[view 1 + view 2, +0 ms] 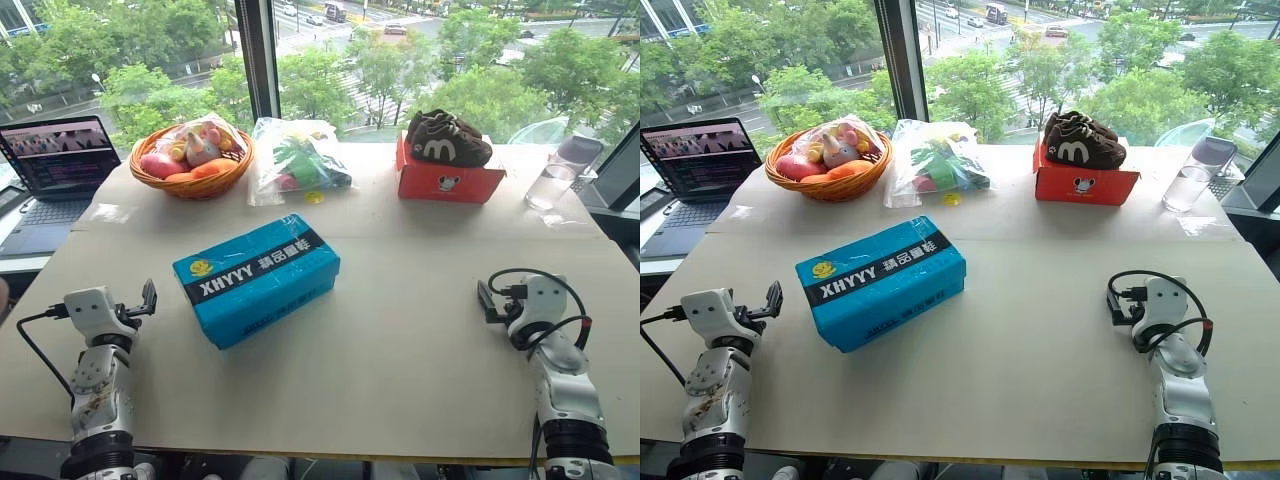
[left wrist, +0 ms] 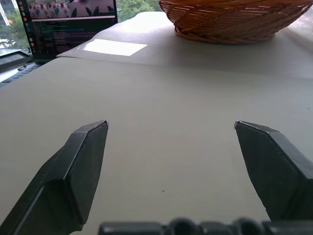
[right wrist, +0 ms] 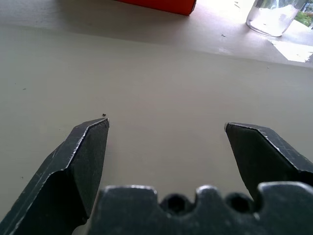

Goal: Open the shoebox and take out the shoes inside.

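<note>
my left gripper [image 1: 150, 297]: jaws wide, empty, left of the shoebox [image 1: 257, 278]. box lies closed, mid table [image 1: 400, 340], skewed. prob. light, stiff cardboard w/ slick lid; grip lid's long edges. my right gripper [image 1: 487, 297]: wide, empty, well apart.

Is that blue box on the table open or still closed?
Closed. The shoebox lies flat with its lid fully down, black lettered band unbroken across the top, and nothing of its inside shows.

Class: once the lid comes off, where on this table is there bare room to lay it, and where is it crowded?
Bare table lies between the shoebox and the right gripper, and along the near edge. The far edge is crowded: basket, plastic bag, red box, glass.
</note>
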